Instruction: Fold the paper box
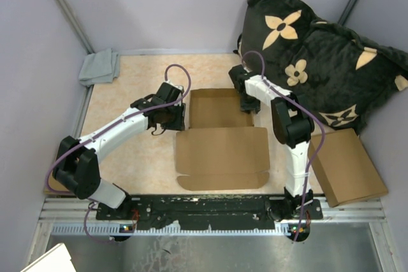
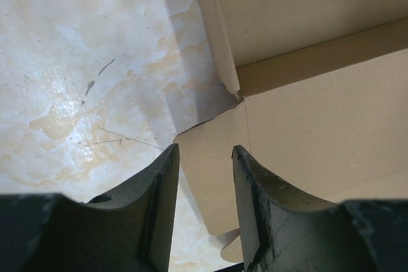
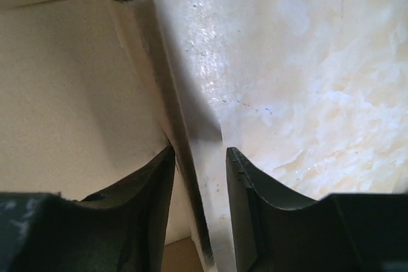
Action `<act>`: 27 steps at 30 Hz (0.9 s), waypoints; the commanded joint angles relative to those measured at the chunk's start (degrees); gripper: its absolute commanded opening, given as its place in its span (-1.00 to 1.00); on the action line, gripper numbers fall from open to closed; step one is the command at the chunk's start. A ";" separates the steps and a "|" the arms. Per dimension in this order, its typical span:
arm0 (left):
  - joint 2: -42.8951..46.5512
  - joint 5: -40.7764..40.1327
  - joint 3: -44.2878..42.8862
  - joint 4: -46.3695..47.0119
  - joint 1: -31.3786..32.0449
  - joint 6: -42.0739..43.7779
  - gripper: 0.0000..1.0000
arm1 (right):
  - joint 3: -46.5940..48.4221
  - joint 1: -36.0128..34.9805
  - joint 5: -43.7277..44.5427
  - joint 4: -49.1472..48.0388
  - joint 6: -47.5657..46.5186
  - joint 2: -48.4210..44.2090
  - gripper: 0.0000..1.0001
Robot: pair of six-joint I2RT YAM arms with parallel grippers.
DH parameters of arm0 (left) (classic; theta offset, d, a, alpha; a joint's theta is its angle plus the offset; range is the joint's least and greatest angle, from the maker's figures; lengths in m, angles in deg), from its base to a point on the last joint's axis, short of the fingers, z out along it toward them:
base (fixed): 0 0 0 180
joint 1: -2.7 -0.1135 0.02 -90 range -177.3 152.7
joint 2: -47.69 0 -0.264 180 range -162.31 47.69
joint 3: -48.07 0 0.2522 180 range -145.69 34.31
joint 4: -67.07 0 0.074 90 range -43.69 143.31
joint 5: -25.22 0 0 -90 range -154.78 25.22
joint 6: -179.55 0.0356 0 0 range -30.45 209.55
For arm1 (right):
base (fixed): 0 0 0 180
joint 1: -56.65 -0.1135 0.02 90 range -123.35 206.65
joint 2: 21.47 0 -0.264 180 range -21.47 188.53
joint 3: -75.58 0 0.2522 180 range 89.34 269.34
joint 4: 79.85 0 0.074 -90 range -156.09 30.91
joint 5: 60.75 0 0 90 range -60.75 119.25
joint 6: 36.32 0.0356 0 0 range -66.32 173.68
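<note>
The paper box (image 1: 222, 154) lies mid-table, plain brown. Its far half forms a shallow tray with raised walls (image 1: 215, 107); its near half lies flat. My left gripper (image 1: 173, 116) is open at the tray's left near corner. In the left wrist view a rounded flap (image 2: 207, 176) lies between the open fingers of the gripper (image 2: 204, 157), beneath the upright side wall (image 2: 217, 42). My right gripper (image 1: 246, 101) is open at the tray's right wall. In the right wrist view the gripper (image 3: 199, 157) straddles that wall's edge (image 3: 185, 151) without pinching it.
A second ready-made brown box (image 1: 347, 167) lies at the right near edge. A black flower-patterned pillow (image 1: 319, 55) fills the back right corner. A folded grey cloth (image 1: 99, 67) lies at the back left. Grey walls enclose the table.
</note>
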 commanded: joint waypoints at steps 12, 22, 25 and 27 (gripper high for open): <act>0.78 0.95 -2.24 -0.34 -0.25 0.24 -0.10 | -7.13 1.34 -16.04 -8.42 14.93 -9.71 -1.00; 0.91 0.27 -3.68 -1.24 -0.24 0.31 -0.11 | -15.13 -2.99 -21.72 -10.63 22.21 -22.43 0.03; 1.60 -0.40 -3.95 -1.64 -0.29 0.21 -0.10 | -15.12 -3.23 -19.61 -6.88 16.90 -25.93 0.06; 2.36 -0.98 -4.00 -1.94 -0.29 0.20 -0.11 | -13.86 -3.15 -16.34 -4.77 10.47 -29.00 0.06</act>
